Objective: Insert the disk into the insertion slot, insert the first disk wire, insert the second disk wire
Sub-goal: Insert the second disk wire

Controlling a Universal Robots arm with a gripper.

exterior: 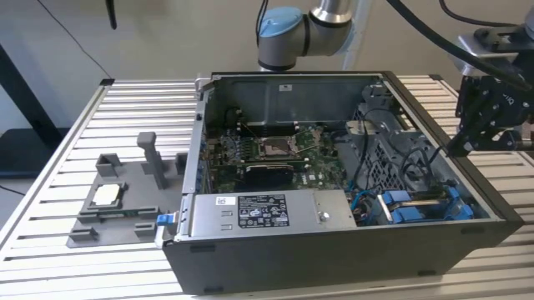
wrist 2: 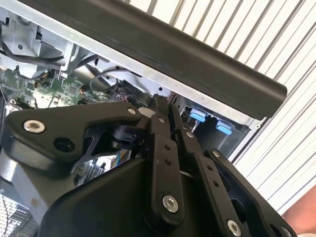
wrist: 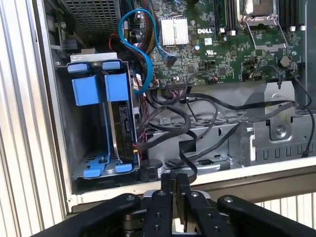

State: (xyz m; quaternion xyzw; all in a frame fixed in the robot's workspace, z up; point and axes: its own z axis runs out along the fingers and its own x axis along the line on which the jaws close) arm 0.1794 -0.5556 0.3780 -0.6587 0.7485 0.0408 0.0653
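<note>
claw (wrist: 176, 178): narrow, pinching a black wire, above case (exterior: 334, 250) edge | disk (wrist: 122, 123): in slot (wrist: 81, 143) | black wires (wrist: 207, 106): draped near disk | case on table (exterior: 142, 100)

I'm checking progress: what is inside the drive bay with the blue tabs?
In the drive bay, the disk stands edge-on in a blue carrier on the circuit board's side. A second blue carrier beside it looks empty. The disk's face is hidden.

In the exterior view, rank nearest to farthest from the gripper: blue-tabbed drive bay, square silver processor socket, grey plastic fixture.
From the gripper:
1. Dark metal drive bay with blue tabs, just below.
2. Square silver processor socket, mid-case.
3. Grey plastic fixture, exterior view's far left.
</note>
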